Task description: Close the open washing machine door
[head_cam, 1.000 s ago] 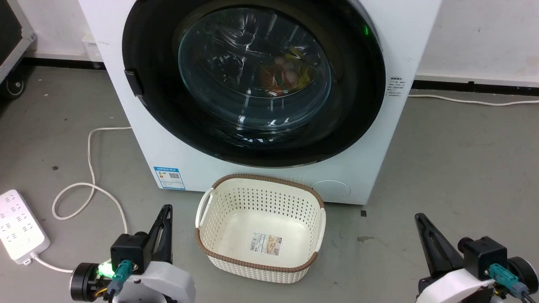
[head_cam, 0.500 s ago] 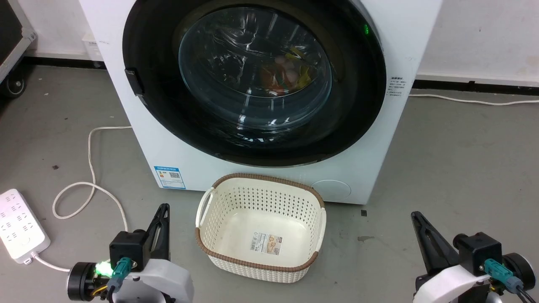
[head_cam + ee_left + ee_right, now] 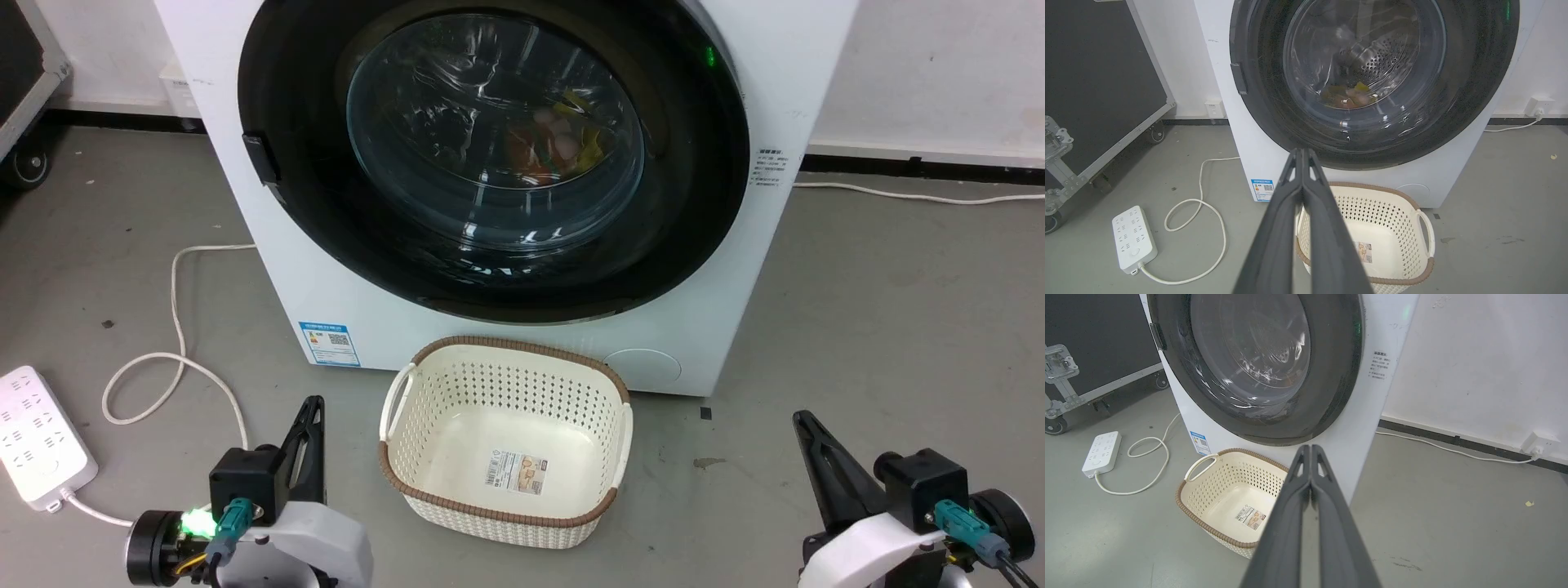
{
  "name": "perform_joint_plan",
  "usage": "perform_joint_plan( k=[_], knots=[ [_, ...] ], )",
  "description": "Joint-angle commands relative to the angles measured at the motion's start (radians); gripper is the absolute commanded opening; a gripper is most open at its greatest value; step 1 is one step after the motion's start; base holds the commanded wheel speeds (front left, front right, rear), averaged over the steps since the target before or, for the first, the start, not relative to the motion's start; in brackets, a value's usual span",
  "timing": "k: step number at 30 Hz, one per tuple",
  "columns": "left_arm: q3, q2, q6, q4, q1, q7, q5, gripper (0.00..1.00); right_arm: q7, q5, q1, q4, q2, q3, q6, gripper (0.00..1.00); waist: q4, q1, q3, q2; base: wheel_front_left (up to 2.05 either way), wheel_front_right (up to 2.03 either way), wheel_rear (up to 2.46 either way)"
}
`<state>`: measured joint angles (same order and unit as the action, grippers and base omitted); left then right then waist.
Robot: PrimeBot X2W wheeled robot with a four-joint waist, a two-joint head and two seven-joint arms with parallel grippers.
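Two long dark fingers pressed flat together, tip to tip, make up each end effector: the left end effector (image 3: 313,406) and the right end effector (image 3: 802,420) are both closed on nothing, low near the grey floor, either side of the basket (image 3: 498,523).

Much is cut off or murky. The washing machine (image 3: 784,82) loses its top past the frame edge. The washing machine door (image 3: 490,155) lies flush against the white front. I cannot make out its hinge. Reflections smear the bulging glass bowl, so the load behind it reads only as red, yellow and pale scraps. The left wrist view adds a patch of perforated steel drum.

The rim is wide, glossy black. A green light (image 3: 709,57) glows on its upper right. The basket is cream perforated plastic with a brown woven edge, a label on its bottom, touching nothing. A white power strip (image 3: 37,441) trails a looping cable (image 3: 175,359).

Against a second ago, both end effectors have drifted slightly left in the head view. Door and basket are unchanged.
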<state>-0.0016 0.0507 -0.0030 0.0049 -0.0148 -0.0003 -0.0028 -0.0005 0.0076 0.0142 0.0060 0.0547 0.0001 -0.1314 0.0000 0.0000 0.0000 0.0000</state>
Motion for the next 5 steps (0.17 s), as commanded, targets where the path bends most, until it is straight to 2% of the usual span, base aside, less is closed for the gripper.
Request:
perform_joint_plan(
  k=[1,5],
  knots=[
    [0.002,0.0,0.003,-0.005,0.015,0.0,0.003,0.0,0.0,-0.008,-0.014,-0.006,-0.005,0.0,0.001,0.0,0.0,0.0,0.0,0.0,0.0,0.0,0.0],
    [0.002,0.0,0.003,-0.005,0.015,0.0,0.003,0.0,0.0,-0.008,-0.014,-0.006,-0.005,0.0,0.001,0.0,0.0,0.0,0.0,0.0,0.0,0.0,0.0]
  ],
)
